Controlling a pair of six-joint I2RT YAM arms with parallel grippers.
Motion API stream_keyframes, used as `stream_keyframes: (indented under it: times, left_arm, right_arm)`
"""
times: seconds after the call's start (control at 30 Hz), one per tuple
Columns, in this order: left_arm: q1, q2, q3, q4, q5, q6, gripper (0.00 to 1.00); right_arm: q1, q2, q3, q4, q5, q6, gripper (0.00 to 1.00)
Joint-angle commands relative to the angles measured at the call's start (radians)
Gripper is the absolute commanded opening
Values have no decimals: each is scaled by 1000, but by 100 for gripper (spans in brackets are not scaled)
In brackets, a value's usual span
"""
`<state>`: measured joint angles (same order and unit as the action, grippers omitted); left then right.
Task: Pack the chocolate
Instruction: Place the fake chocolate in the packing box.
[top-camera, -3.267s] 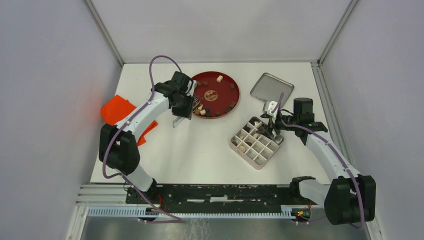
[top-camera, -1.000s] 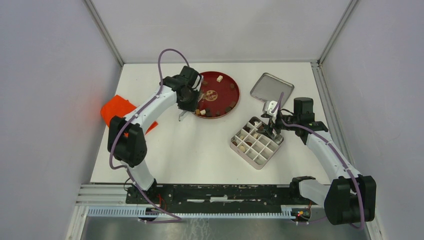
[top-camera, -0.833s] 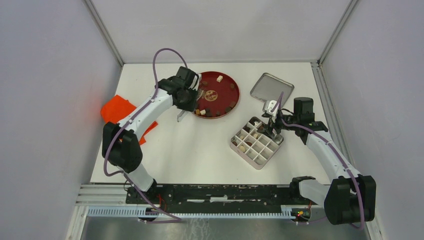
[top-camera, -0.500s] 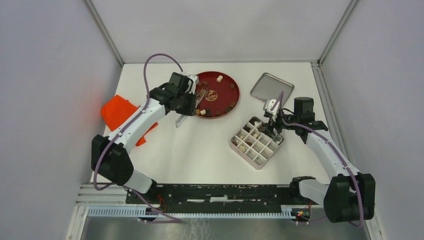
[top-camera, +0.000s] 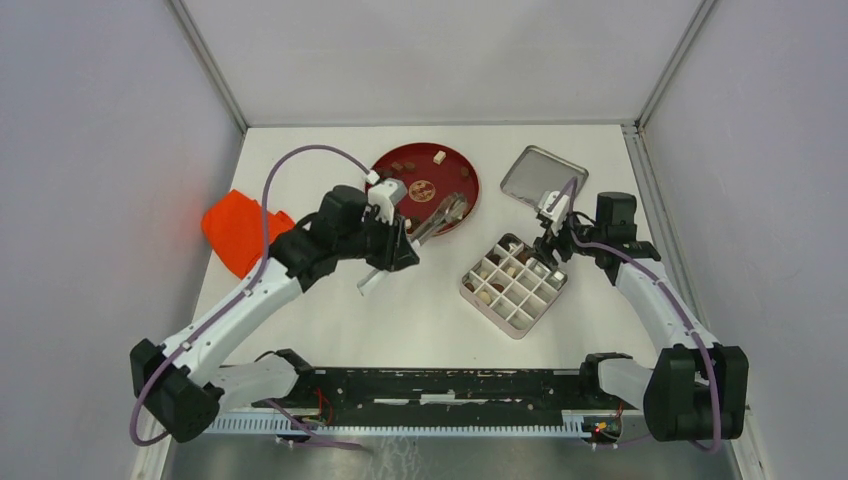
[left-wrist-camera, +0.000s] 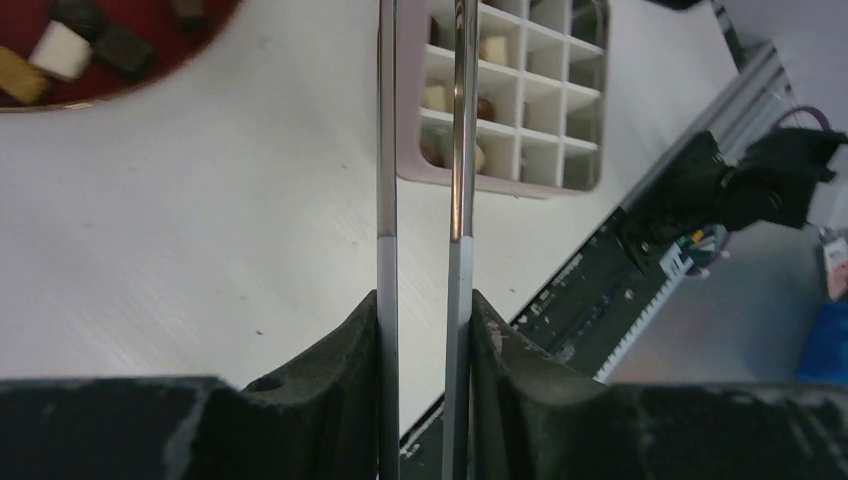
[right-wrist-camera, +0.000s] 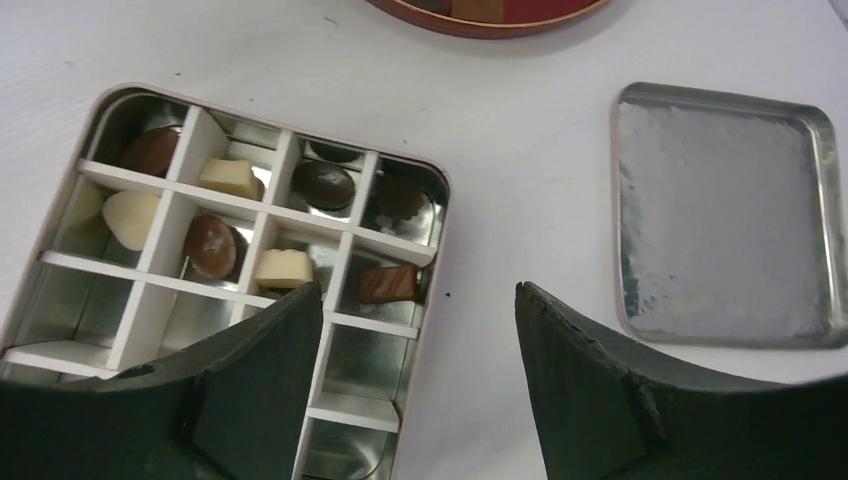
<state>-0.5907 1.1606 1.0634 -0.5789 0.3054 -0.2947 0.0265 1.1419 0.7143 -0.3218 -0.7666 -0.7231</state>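
Left wrist view: left gripper (left-wrist-camera: 424, 300) pinches slim steel tweezers (left-wrist-camera: 462, 150) — right gripper (right-wrist-camera: 418, 295) gapes wide, empty, above the square partitioned metal tin (right-wrist-camera: 372, 352).

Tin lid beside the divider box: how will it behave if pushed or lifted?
The lid looks like thin sheet metal, so it is probably light and stiff. It lies flat on the smooth white table, so a push likely slides it rather than tips it. Its low rim gives little to pinch; it may slip.
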Motion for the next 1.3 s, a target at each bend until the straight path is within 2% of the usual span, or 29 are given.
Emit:
stream_keyframes:
  times: [0.0, 0.13, 0.27, 0.4, 0.6, 0.77, 0.93, 1.27]
  left_arm:
    - [-140, -131, -115, 148, 36, -121, 2]
    - [-284, -241, -251, 247, -13, -220, 2]
    - [-403, -282, -358, 334, -63, -307, 2]
    - [-525, -235, -368, 328, -167, -322, 2]
    - [-626, -71, -288, 265, -288, -292, 2]
    - [-675, 45, -231, 252, -353, -267, 2]
    - [-680, 79, -185, 250, -391, -254, 2]
    - [-683, 124, -193, 253, -339, -247, 3]
  right_arm:
    - [-20, 7, 27, 79, 78, 77, 77]
    - [-80, 6, 19, 114, 113, 131, 77]
    - [-101, 3, 14, 124, 111, 141, 77]
    - [-105, 7, 13, 124, 95, 140, 77]
    - [-106, 10, 15, 116, 87, 135, 77]
    - [-107, 12, 16, 108, 74, 132, 77]
    - [-106, 19, 19, 100, 62, 130, 77]
    - [-106, 16, 22, 95, 55, 125, 77]
